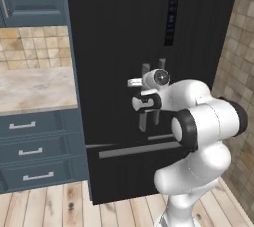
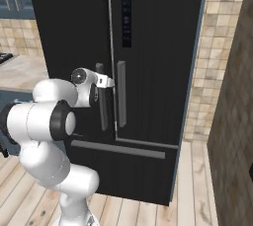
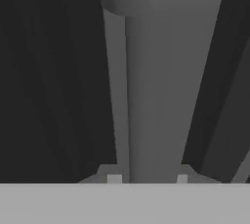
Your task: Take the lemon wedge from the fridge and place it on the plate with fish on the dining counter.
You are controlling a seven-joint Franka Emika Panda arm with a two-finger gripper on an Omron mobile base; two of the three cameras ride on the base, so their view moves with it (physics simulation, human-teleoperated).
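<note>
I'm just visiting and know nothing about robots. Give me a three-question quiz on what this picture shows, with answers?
1. True or false: both doors of the fridge are closed.
2. What is the gripper closed on?
A. the bottom drawer bar
B. a vertical door handle
C. a cabinet drawer pull
3. Fill in: the floor in front of the fridge is made of ____ planks.

Key
1. False: the left door is slightly ajar, and a gap shows in the right base view.
2. B: in the hand view, the fingertips sit either side of the grey handle.
3. Wooden.
</note>
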